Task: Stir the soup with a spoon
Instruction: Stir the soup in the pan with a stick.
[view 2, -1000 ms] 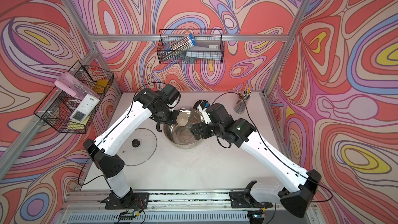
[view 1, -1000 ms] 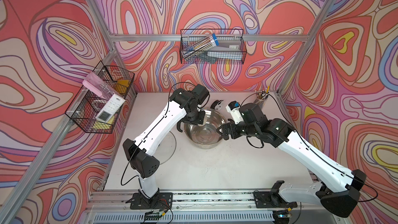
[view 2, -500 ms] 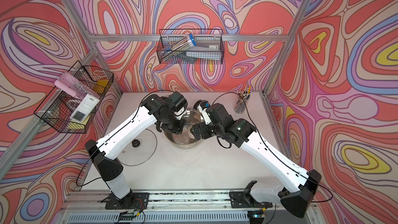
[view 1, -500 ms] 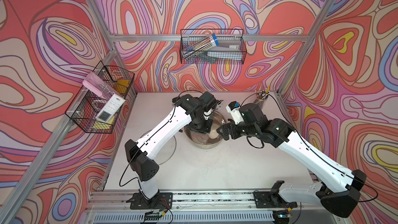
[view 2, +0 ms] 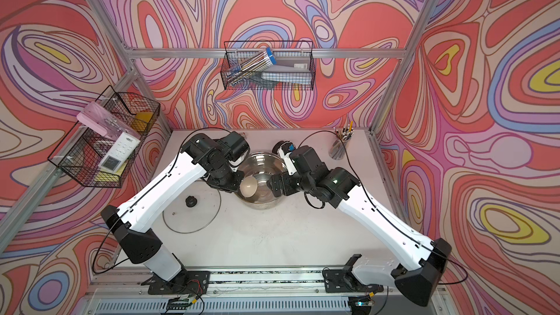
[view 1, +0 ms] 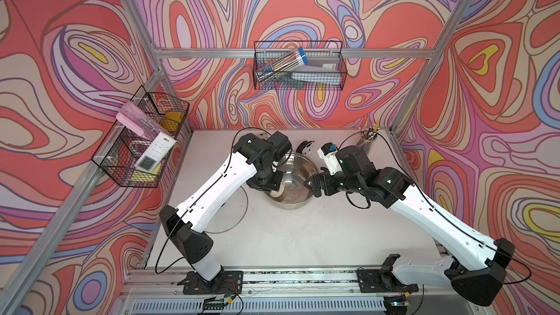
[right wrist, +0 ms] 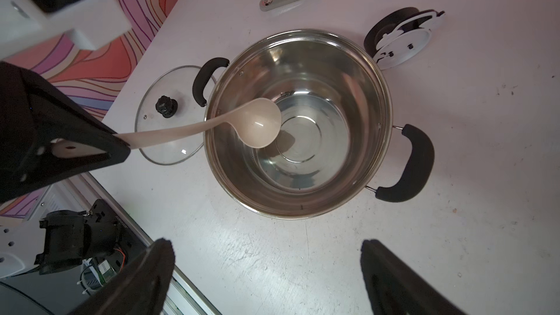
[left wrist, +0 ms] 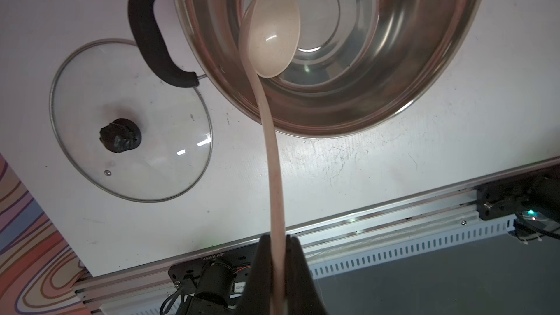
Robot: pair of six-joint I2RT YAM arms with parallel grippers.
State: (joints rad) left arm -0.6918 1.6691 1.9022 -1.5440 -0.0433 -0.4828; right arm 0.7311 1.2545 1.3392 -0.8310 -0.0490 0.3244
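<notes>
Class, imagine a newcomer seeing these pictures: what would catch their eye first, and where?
A cream-white plastic ladle, its long handle pinched in the left gripper, hangs bowl-first over the shiny steel pot on the white table. A round glass lid with a black knob lies beside the pot.

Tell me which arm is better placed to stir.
Left. The left gripper is shut on the spoon handle, with the bowl over the pot; the right gripper is open and empty.
</notes>
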